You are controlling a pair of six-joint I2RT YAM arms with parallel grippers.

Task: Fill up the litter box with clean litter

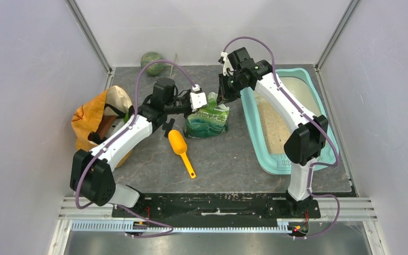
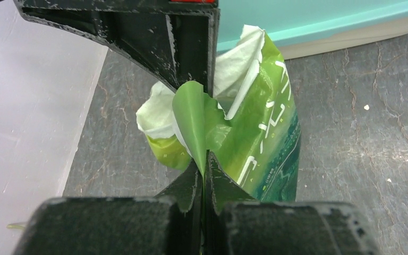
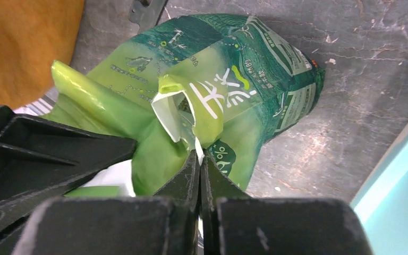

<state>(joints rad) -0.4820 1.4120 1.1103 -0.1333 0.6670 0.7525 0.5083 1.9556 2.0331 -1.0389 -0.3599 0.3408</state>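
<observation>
Between the two arms, about mid-table, the green pouch (image 1: 207, 119) stands on its base just left of the litter box (image 1: 255, 133), and both sets of jaws have it by the top. The left jaws are pinched fully together on a fold of film at one side of the torn mouth. The right jaws are closed just as tight on the flap at the other side. Some clean litter (image 1: 273, 127) lies pale across the floor of the box, but it looks thin to me, so I judge the filling is not finished. What worries me is how little each grip has: only a slick edge of plastic, with the weight of the granules hanging below it. If the arms lift fast or pull apart, a flap could slide out or the tear could run down the side. The litter would then land on the table (image 1: 228, 159) instead of in the box. If one arm rises ahead of the other, the mouth could fold shut or tip short of the rim. The orange scoop (image 1: 180, 146) lies close by the pouch's foot, where a swinging bag could knock it.
</observation>
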